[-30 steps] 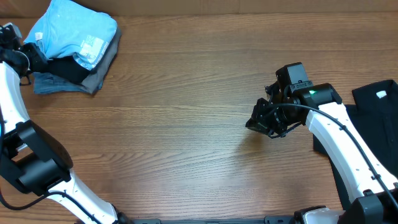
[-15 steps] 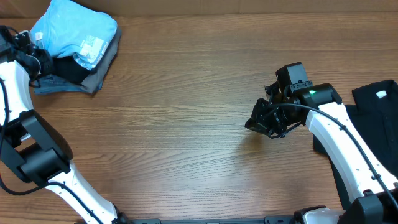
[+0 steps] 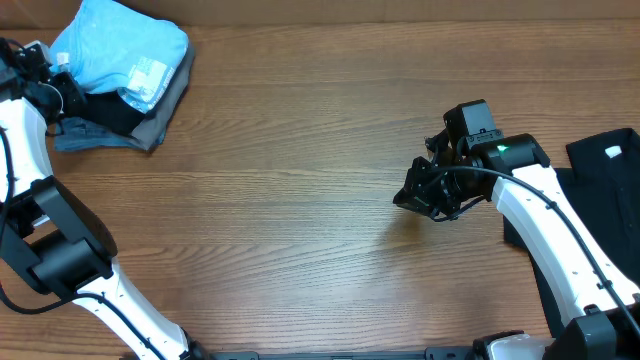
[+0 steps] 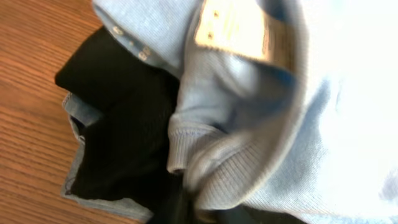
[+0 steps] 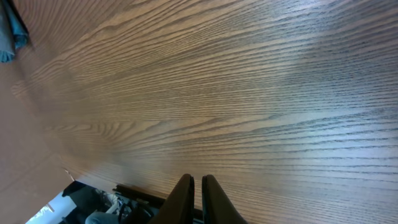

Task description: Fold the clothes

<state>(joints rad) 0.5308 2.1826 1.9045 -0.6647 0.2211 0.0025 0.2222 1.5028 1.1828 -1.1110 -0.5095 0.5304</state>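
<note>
The light blue T-shirt lies folded on top of a pile at the table's far left, over a black garment and a grey one. My left gripper is at the pile's left edge, pressed against the cloth. The left wrist view shows the blue shirt's ribbed fold, its white label and the black garment. My fingers are only a dark blur at the bottom edge. Another black garment with a white label lies at the right edge. My right gripper is shut and empty above bare wood.
A denim-blue garment sticks out under the pile. The wooden table stretches between the pile and the right arm. A cardboard-coloured wall runs along the table's far edge.
My left arm has shifted its pose and the wrist has edged down and right along the pile's edge. The pile and the right arm have not moved.
</note>
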